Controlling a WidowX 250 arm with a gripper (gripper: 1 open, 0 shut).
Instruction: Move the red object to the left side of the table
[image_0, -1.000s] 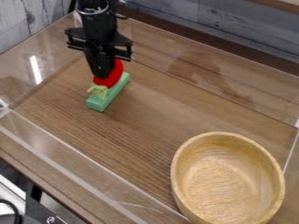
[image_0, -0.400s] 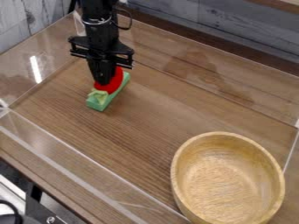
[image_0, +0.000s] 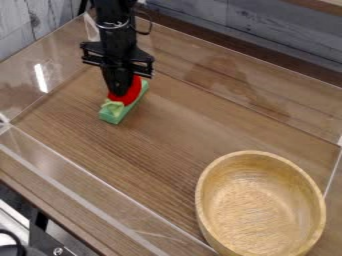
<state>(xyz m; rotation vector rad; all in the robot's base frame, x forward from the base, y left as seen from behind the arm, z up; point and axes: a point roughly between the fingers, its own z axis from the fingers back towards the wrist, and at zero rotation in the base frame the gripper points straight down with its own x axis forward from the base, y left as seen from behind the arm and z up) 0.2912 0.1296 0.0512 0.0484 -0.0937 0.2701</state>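
Observation:
The red object (image_0: 128, 92), a small bright-red rounded toy, sits in the left part of the brown wood-grain table (image_0: 214, 110). My black gripper (image_0: 119, 88) points straight down and is shut on it, with the fingers hiding part of the toy. The red object hangs just over a flat green block (image_0: 114, 113). I cannot tell whether it touches the block.
A round wooden bowl (image_0: 203, 190) stands at the front right corner. Low clear acrylic walls (image_0: 38, 80) edge the tabletop, and the left wall is close to the gripper. A grey plank wall runs behind the table.
The gripper has come down a little with the red object in it, closer to the green block. The bowl has not moved, but the block has shifted slightly toward the back.

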